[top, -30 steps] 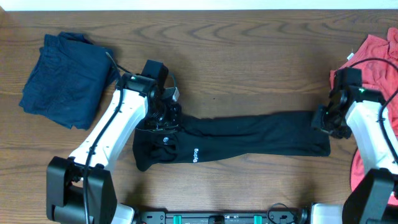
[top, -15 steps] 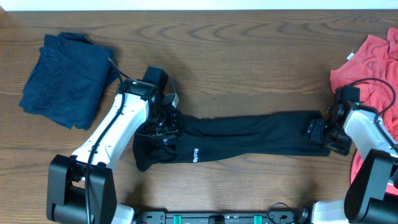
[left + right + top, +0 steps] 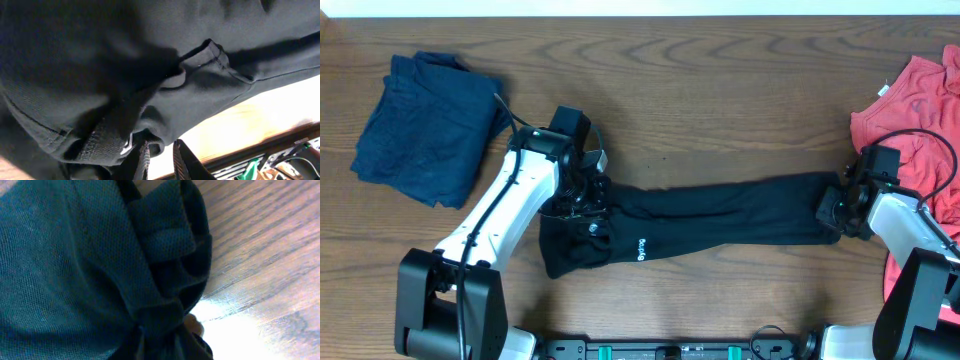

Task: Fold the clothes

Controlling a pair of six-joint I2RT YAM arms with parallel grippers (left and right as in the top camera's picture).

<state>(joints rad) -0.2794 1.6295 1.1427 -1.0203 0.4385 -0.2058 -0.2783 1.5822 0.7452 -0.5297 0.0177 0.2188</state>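
Observation:
The black shirt (image 3: 720, 215) lies bunched into a long band across the table, its small white lettering (image 3: 642, 247) near the left end. My left gripper (image 3: 582, 195) hovers above the shirt's left end. In the left wrist view its fingers (image 3: 144, 161) stand close together, holding nothing, above the black shirt (image 3: 165, 55). My right gripper (image 3: 832, 208) is at the shirt's right end. The right wrist view shows the right gripper (image 3: 160, 335) shut on a knot of bunched black shirt (image 3: 75, 265) fabric.
A navy-blue garment (image 3: 420, 125) lies crumpled at the far left. A coral-red garment (image 3: 920, 105) lies at the right edge, close behind my right arm. The wooden table (image 3: 720, 100) is bare behind the shirt. The robot base runs along the front edge.
The right gripper dropped onto the shirt's right end, then closed on the fabric. The shirt has shifted slightly to the right. The left arm has barely moved.

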